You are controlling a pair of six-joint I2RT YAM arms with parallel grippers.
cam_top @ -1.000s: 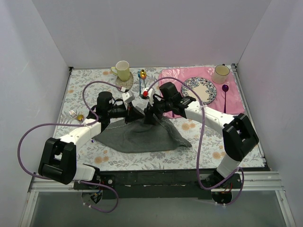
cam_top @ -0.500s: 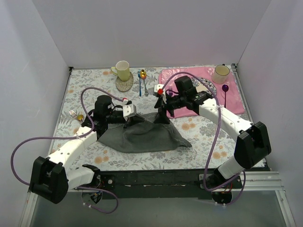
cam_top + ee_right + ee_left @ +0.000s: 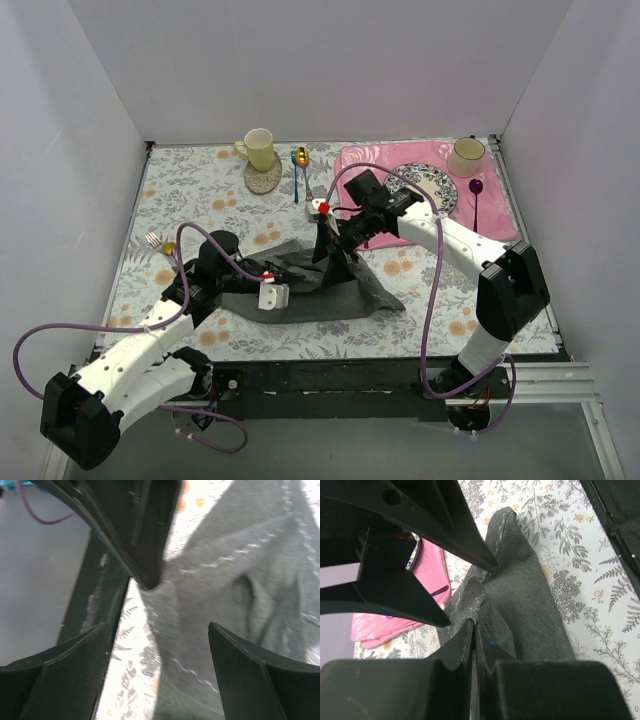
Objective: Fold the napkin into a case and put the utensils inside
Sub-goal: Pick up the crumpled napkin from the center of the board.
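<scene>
Now the napkin (image 3: 318,292) lies bunched near the middle of the flowered tablecloth (image 3: 190,185). Its long axis runs left to right across the table, and its right end tapers to a corner that points toward the right arm's side. It does not lie flat: a ridge of cloth rises in the middle, where both grippers meet it.

The left gripper (image 3: 296,270) reaches in from the near left. Its fingers are pressed together on a fold of the napkin, and the wrist view shows a stitched edge caught between them. From that pinch the cloth runs away as a strip, its far end pointing past the pink mat (image 3: 400,160).

The right gripper (image 3: 335,262) comes in from the far right and slants gently down at the ridge, just beside the left gripper. Its fingers stand wide apart with the grey cloth below and between them, and they clamp nothing.

The small fork (image 3: 153,239) and the small spoon (image 3: 169,248) lie side by side at the left edge of the table, well apart from the napkin. Only their ends show beside the left arm, so I cannot tell which way they point.

At the back stand a yellow cup (image 3: 259,148) and a blue-handled spoon (image 3: 298,165). On the pink mat are a patterned plate (image 3: 438,190) and a second cup (image 3: 466,155), with a purple spoon (image 3: 476,200) at its right side.
</scene>
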